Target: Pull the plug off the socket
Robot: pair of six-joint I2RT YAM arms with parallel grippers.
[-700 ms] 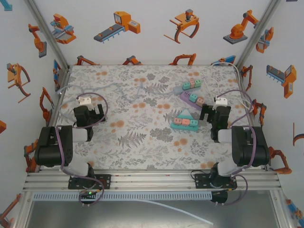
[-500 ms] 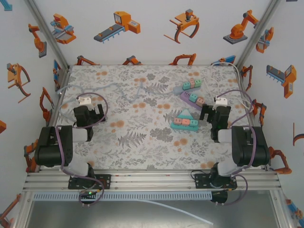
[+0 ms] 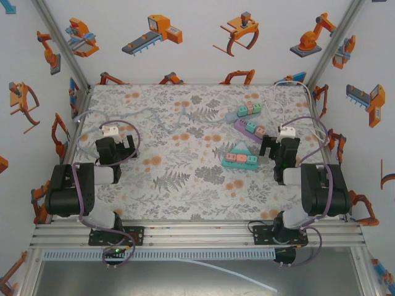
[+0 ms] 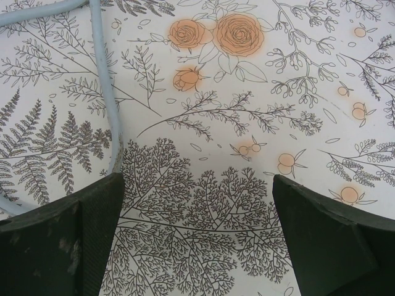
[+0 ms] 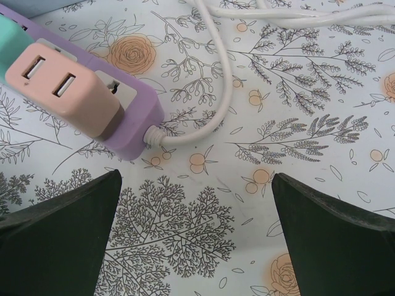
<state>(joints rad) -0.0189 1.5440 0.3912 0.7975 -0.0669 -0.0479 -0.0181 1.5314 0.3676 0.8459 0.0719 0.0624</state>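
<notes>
A purple socket strip (image 3: 248, 129) lies right of the table's middle, with pink and teal plugs (image 3: 255, 130) standing in it. In the right wrist view its near end (image 5: 133, 132) shows at upper left, carrying a pink plug (image 5: 65, 86) with two slots, and its white cord (image 5: 223, 74) curls away. My right gripper (image 3: 278, 148) (image 5: 196, 240) hangs open just right of and below that end, nothing between its fingers. My left gripper (image 3: 116, 144) (image 4: 197, 240) stands open over bare floral cloth at the left side.
A grey strip with coloured plugs (image 3: 244, 111) lies behind the purple one, and a teal strip with plugs (image 3: 240, 158) in front of it. A pale blue cable (image 4: 105, 92) (image 3: 145, 114) runs by the left gripper's left finger. Metal frame rails (image 3: 197, 229) edge the table.
</notes>
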